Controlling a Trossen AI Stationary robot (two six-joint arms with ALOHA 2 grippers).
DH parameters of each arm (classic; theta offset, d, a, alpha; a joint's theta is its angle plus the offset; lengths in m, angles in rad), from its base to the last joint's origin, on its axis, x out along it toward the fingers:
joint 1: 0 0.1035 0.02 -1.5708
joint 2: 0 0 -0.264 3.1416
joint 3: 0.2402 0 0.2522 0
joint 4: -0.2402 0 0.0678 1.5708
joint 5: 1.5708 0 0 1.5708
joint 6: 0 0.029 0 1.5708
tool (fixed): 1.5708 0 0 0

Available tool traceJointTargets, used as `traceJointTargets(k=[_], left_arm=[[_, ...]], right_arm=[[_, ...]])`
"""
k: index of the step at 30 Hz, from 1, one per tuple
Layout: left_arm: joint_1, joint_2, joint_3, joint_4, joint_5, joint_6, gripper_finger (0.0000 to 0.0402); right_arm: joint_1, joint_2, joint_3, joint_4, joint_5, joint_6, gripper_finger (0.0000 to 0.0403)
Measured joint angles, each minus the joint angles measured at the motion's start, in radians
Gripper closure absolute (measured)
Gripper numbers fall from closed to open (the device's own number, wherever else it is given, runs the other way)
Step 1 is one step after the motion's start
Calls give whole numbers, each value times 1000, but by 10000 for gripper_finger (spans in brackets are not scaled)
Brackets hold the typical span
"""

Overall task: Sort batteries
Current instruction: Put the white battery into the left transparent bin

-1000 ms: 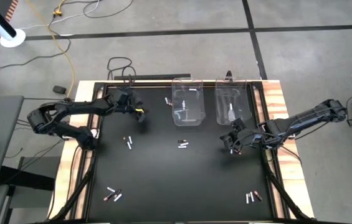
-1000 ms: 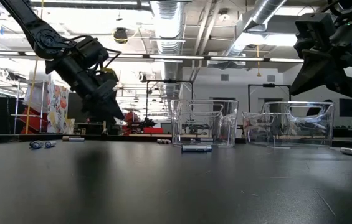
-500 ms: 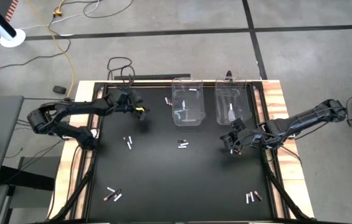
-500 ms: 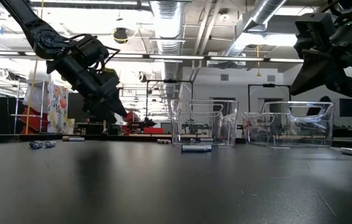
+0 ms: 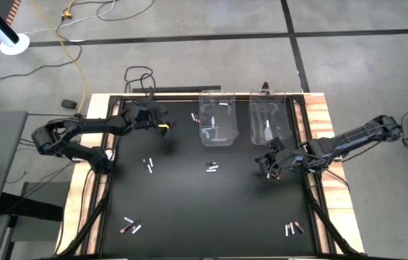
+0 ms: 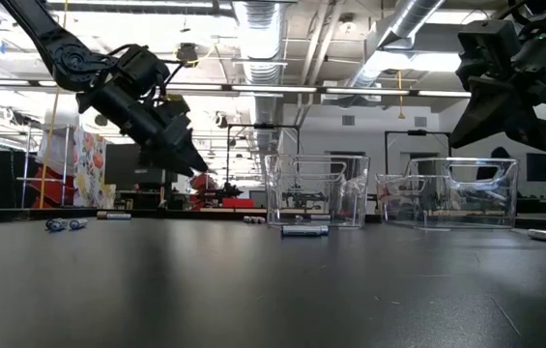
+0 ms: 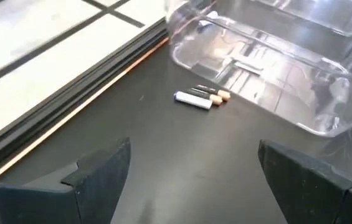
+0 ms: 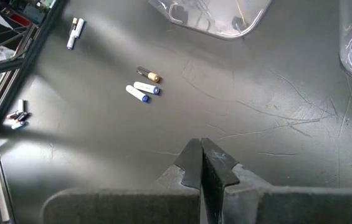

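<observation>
The left gripper (image 5: 162, 128) hangs above the mat at the table's far-left part, fingers spread wide and holding nothing; the three batteries by the left bin (image 5: 195, 116) lie at about two o'clock from it in the high view, touching side by side, just beside the left clear bin (image 5: 217, 139); their long axes run roughly across the gap between the fingers as the left wrist view shows them (image 7: 202, 96); this arm is clearly the nearer one. It reaches in from nine o'clock, wrist tipped down toward the mat. The right gripper (image 5: 271, 167) waits at four o'clock from the left bin, fingers pressed together, empty, above batteries on the mat near the right clear bin (image 5: 267, 137).
</observation>
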Motion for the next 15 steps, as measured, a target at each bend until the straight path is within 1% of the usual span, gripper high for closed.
traceJointTargets(k=[3, 7, 11, 15], left_arm=[[-18, 4, -46, 63, 34, 22, 54], [-35, 62, -147, 271, 39, -20, 56], [-34, 171, -185, 448, 42, -46, 57], [-38, 317, -185, 599, 90, -56, 58]], right_arm=[[0, 0, 0, 0, 0, -1, 385], [0, 0, 0, 0, 0, -6, 385], [0, 0, 0, -1, 0, -7, 385], [0, 0, 0, -1, 0, -7, 385]])
